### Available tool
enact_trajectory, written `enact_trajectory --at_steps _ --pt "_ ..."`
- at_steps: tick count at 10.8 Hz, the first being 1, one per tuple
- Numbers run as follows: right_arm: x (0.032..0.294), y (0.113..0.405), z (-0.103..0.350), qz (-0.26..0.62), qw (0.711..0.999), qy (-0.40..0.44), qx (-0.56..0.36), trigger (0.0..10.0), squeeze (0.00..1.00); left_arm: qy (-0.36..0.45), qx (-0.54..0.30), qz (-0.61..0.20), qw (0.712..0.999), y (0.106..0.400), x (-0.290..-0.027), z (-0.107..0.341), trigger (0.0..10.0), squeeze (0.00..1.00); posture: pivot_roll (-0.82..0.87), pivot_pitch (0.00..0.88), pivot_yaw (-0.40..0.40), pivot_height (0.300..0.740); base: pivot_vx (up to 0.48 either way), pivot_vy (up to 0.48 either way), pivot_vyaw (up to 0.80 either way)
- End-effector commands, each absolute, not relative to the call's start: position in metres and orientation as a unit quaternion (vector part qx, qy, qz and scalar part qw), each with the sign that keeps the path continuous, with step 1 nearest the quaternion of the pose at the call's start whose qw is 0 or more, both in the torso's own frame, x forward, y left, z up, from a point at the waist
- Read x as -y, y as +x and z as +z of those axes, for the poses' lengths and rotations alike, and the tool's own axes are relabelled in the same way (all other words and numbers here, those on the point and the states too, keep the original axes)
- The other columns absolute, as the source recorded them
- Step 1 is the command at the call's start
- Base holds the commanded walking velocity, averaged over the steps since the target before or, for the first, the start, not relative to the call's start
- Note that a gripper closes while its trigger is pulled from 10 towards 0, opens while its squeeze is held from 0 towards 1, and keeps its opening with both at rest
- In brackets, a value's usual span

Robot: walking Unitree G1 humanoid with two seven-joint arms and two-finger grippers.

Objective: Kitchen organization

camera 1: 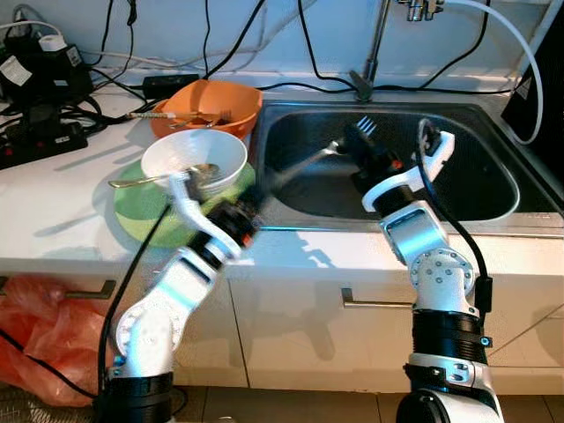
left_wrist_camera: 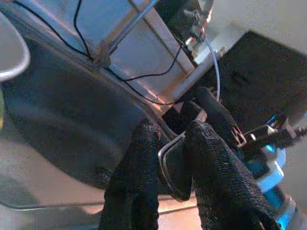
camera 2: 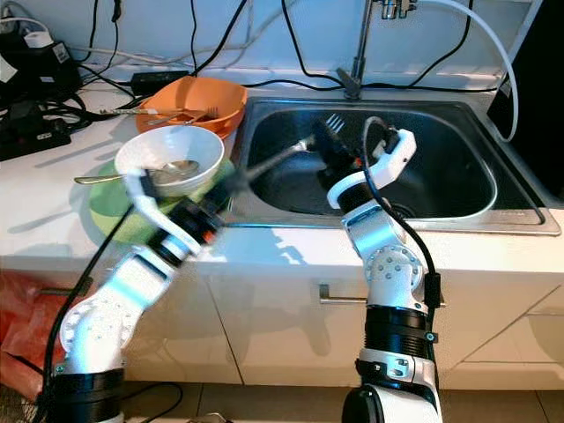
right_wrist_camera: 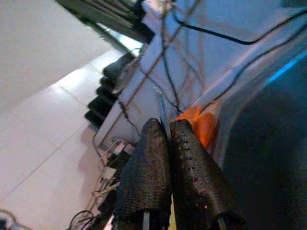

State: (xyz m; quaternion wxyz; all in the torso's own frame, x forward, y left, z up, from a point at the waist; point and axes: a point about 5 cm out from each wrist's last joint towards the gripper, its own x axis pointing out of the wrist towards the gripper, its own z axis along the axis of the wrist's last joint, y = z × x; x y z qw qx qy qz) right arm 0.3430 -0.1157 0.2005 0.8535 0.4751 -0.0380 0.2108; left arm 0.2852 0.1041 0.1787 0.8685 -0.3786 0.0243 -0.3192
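Right gripper (camera 1: 366, 132) over sink (camera 1: 493, 189) basin, fingers (right_wrist_camera: 148, 163) pinched on fork (camera 1: 365, 125), tines up. Left gripper (camera 1: 264, 189) at sink's left rim, fingers (left_wrist_camera: 139, 163) clamping the handle end of a utensil (left_wrist_camera: 168, 165); apparently a handover. White bowl (camera 1: 220, 152) with spoon (camera 1: 150, 181) stacked on green plate (camera 1: 132, 207), near counter's front edge beside orange bowl (camera 1: 233, 97).

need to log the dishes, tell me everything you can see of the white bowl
The white bowl looks like glossy ceramic, round and deep, upright on a green plate on the counter left of the sink. A metal spoon rests in it, handle over the rim. An orange bowl sits just behind it.
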Motion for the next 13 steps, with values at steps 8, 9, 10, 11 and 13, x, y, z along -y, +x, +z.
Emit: enact_trajectory --at_steps 8,9,10,11,13 --pt "0.163 0.366 0.183 -0.002 0.921 0.387 0.040 0.0 0.00 -0.230 -0.048 -0.294 0.926 0.284 -0.104 0.156 10.0 1.00 0.11 0.027 0.021 0.740 0.000 0.000 0.00" --pt "0.171 0.370 0.183 -0.024 0.929 0.366 0.046 0.0 0.00 -0.208 -0.048 -0.295 0.931 0.284 -0.104 0.154 10.0 1.00 0.11 0.026 0.021 0.740 0.000 0.000 0.00" --pt "0.182 0.373 0.180 -0.056 0.947 0.314 0.047 0.0 0.00 -0.163 -0.050 -0.302 0.938 0.283 -0.101 0.150 10.0 1.00 0.12 0.027 0.022 0.740 0.000 0.000 0.00" --pt "0.187 0.374 0.177 -0.072 0.960 0.266 0.048 0.0 0.00 -0.133 -0.052 -0.308 0.941 0.282 -0.099 0.147 10.0 1.00 0.12 0.028 0.023 0.740 0.000 0.000 0.00" --pt "0.184 0.378 0.166 -0.082 0.984 0.151 0.036 0.0 0.00 -0.103 -0.054 -0.313 0.942 0.282 -0.098 0.144 10.0 1.00 0.12 0.029 0.030 0.740 0.000 0.000 0.00"
